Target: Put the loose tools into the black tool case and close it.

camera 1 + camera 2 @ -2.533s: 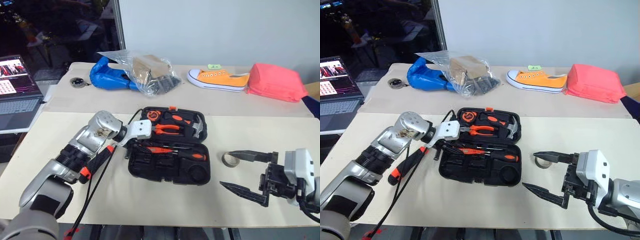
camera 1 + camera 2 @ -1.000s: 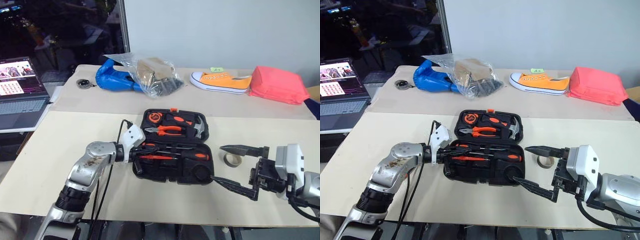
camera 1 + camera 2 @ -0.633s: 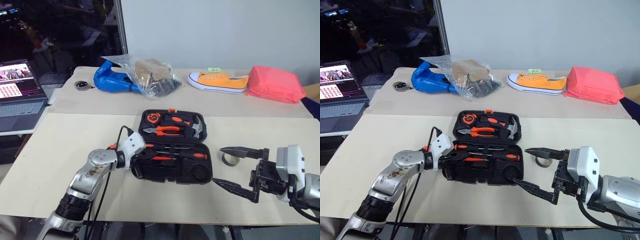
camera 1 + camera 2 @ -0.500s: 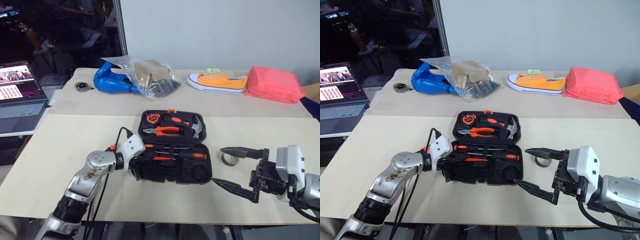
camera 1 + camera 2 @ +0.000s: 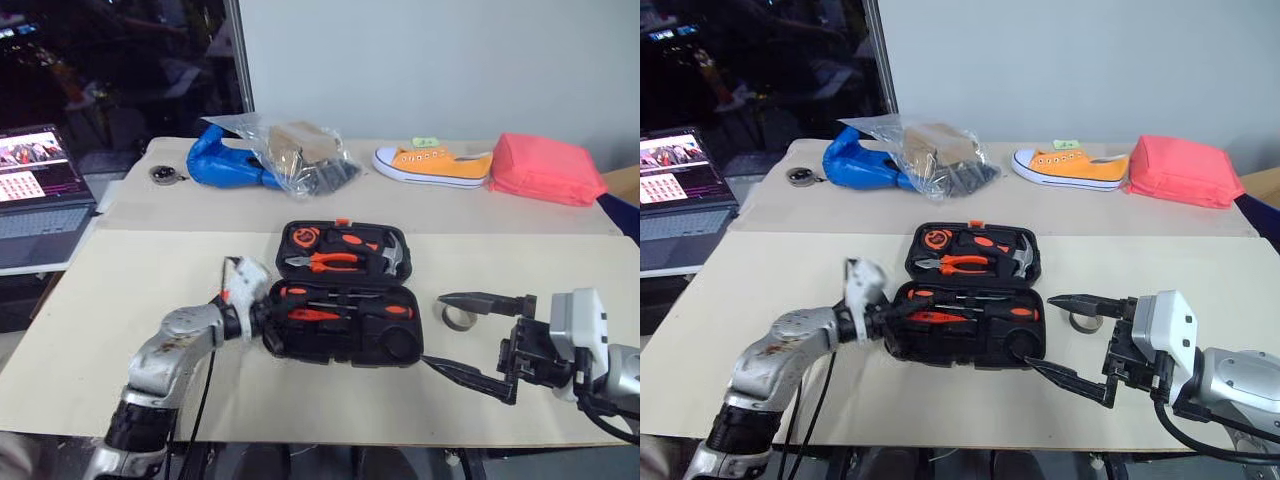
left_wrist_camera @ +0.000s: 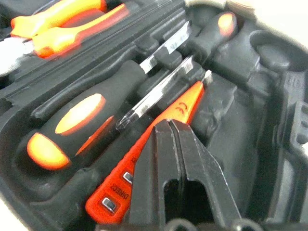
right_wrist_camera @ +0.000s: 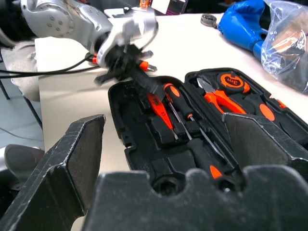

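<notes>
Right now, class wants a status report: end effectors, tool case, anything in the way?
Left end effector shut, empty, over the black tool case. Right end effector open beside it. Case open, tools inside. Tape roll lies just right of the case.

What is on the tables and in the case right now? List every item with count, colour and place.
black tool case: one, black, open, middle of the near table.
screwdrivers: at least two, orange-and-black handles, front half of the case.
pliers: one, orange handles, rear half.
hammer: one, steel head, rear half, right end.
tape measure: one, orange and black, rear half, left end.
tape roll: one, grey, right of the case.
shoe: one, orange, far table.
pouch: one, pink, far right.
plastic bag: one, clear, far table.
blue bundle: one, beside the bag.
laptop: one, open, far left.
left gripper: fingers shut, over the case's front half.
right gripper: fingers open, right of the case.
</notes>
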